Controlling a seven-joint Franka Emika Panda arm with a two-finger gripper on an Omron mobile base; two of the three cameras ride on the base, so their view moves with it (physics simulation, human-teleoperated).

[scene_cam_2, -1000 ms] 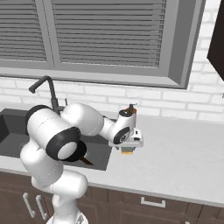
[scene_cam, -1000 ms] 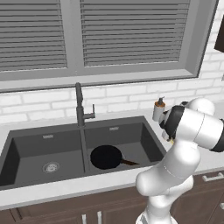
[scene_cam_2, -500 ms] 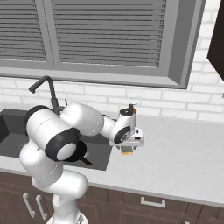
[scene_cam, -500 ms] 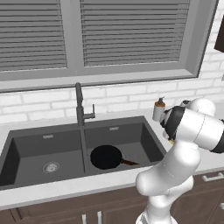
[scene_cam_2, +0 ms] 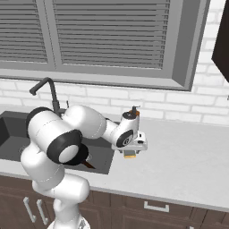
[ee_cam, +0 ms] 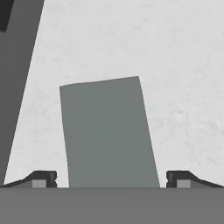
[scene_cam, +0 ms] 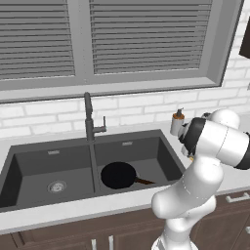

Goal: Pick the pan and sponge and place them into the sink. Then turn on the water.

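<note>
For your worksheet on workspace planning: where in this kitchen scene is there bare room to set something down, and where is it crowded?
Bare: the left basin of the sink and the counter right of the claw. Crowded: the right basin with the pan, and around the sponge.

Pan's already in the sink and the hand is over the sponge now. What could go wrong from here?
1. The gripper is open with the sponge lying skewed between its tips; closing now may twist it or catch only a corner.
2. The soap dispenser stands just behind the hand; a swing toward the sink could knock it over.
3. The pan fills much of the right basin, so the sponge may land on it.
</note>
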